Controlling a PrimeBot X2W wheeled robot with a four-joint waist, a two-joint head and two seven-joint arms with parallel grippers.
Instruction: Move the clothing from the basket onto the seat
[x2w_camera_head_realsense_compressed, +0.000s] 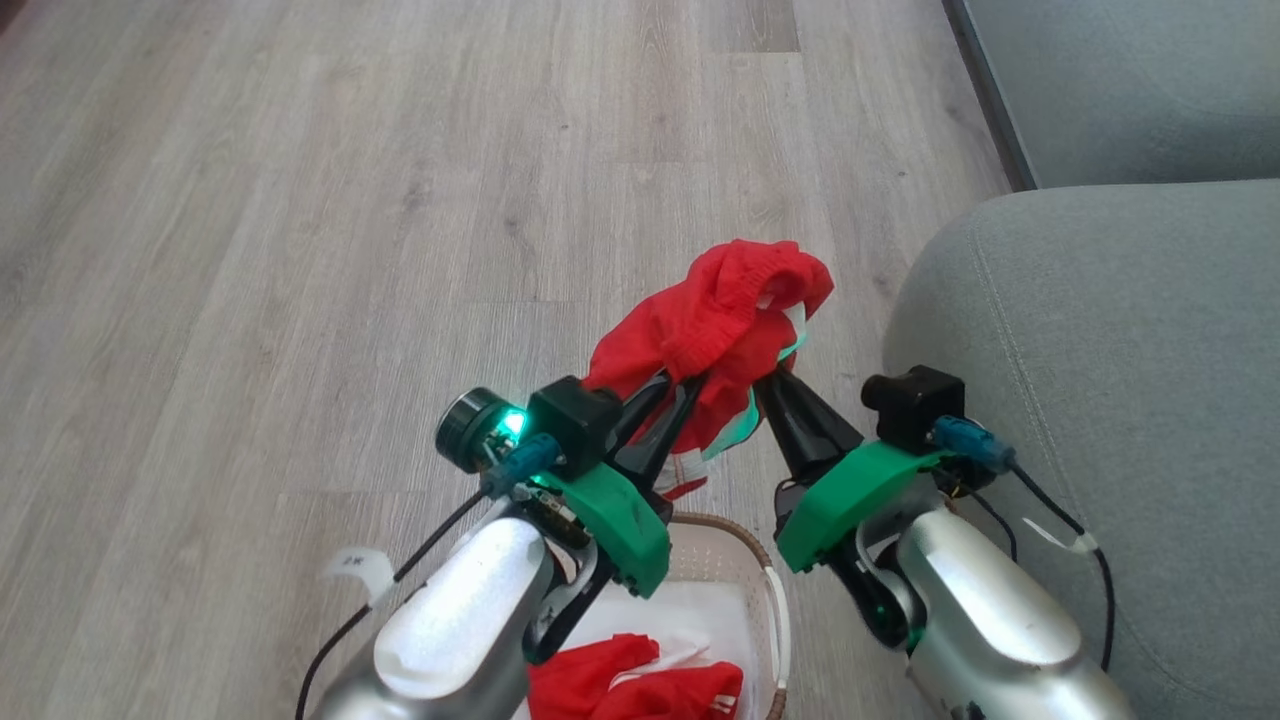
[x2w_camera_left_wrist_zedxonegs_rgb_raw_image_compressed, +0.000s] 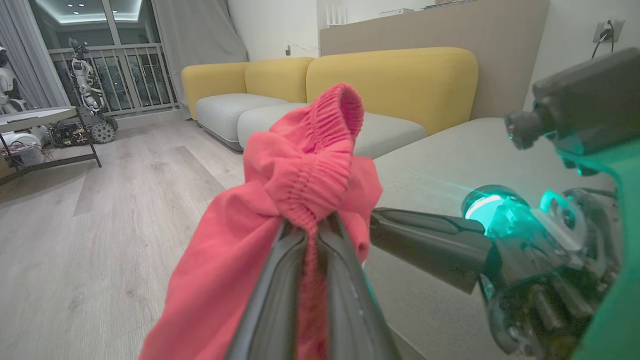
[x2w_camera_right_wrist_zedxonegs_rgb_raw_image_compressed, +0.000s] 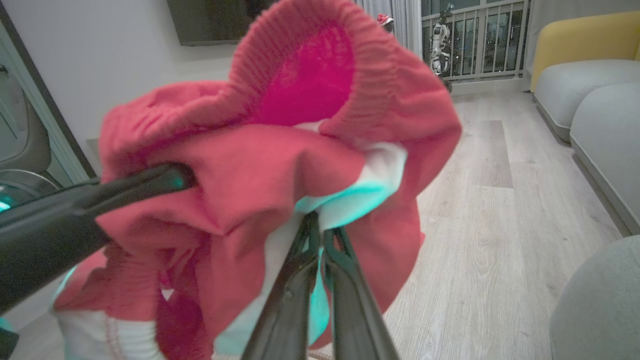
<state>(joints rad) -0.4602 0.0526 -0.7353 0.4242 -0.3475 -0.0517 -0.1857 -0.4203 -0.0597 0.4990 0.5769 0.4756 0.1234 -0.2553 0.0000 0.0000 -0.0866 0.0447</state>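
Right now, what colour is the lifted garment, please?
The garment is red with white panels; right wrist view shows it best.

Head view looks down at floor (x2w_camera_head_realsense_compressed: 300, 250); wrist views close, level (all share red garment (x2w_camera_head_realsense_compressed: 715, 320)).

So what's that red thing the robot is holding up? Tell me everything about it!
It is a red garment of thin cloth, with a gathered stretchy band at the top and white parts lower down. It is bunched up and hangs in the air over the wooden floor, beyond the basket and beside the grey seat, not touching it. The left gripper and the right gripper each pinch a fold of it.
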